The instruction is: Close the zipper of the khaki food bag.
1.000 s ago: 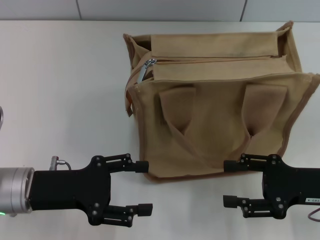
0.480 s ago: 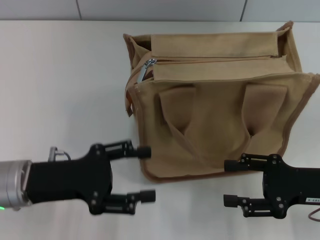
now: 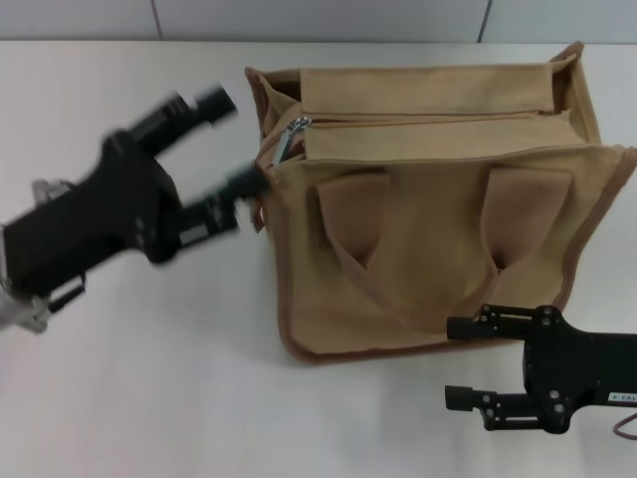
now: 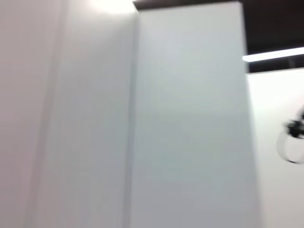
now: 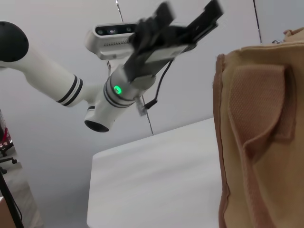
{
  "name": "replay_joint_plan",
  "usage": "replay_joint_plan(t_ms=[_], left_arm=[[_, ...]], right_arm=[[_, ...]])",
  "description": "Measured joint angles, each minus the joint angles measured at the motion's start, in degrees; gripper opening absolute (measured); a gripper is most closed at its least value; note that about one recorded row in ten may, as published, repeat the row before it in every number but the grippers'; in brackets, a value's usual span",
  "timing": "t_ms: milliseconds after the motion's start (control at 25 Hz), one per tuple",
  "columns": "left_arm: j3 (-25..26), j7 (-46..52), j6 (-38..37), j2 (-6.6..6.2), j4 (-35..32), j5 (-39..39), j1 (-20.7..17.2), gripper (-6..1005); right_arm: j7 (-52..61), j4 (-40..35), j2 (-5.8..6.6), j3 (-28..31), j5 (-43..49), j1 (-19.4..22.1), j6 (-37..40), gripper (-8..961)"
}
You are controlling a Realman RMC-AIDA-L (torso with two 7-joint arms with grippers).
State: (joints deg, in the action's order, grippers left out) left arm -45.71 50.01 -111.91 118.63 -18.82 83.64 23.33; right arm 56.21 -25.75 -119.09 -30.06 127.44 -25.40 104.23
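left gripper (image 3: 231, 139) risen beside khaki food bag (image 3: 428, 249) | fingers spread | right gripper (image 3: 460, 363) parked, spread

Table (image 3: 149, 398): white, what I see everything standing on.
Wall (image 3: 318, 18): I see pale panels behind it.

You see a khaki bag (image 3: 438, 199) standing on a white table (image 3: 129, 398), its flat handle (image 3: 353, 224) facing you. The zipper (image 3: 418, 119) runs along the top, its silver pull tab (image 3: 291, 136) at the left end. Your left gripper (image 3: 224, 139) hangs raised at the bag's left side, fingers spread apart, tips near the pull tab. Your right gripper (image 3: 460, 363) rests low at the near right, fingers apart.
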Motion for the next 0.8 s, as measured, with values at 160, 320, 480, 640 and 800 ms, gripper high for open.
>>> replay_joint_plan(t_ms=[160,320,480,640,800], left_arm=[[3.14,-0.16,4.32,-0.17,1.24,-4.54,0.06,771],[3.14,-0.16,4.32,-0.17,1.24,-4.54,0.06,766],[2.75,0.24,14.25,-2.41,0.34,1.44,-0.58,760],[2.87,-0.34,16.13,-2.92,-0.14,6.86,-0.45,754],[2.28,-2.45,17.56,-1.85,-0.61,8.46,0.42,748]], right_arm=[[-0.01,0.00,0.00,0.00,0.00,0.00,0.00,736],[-0.03,0.00,0.00,0.00,0.00,0.21,0.00,736],[-0.04,0.00,0.00,0.00,0.00,0.33,0.00,736],[-0.05,0.00,0.00,0.00,0.00,0.35,-0.02,736],[-0.05,0.00,0.00,-0.02,0.00,0.21,-0.06,736]])
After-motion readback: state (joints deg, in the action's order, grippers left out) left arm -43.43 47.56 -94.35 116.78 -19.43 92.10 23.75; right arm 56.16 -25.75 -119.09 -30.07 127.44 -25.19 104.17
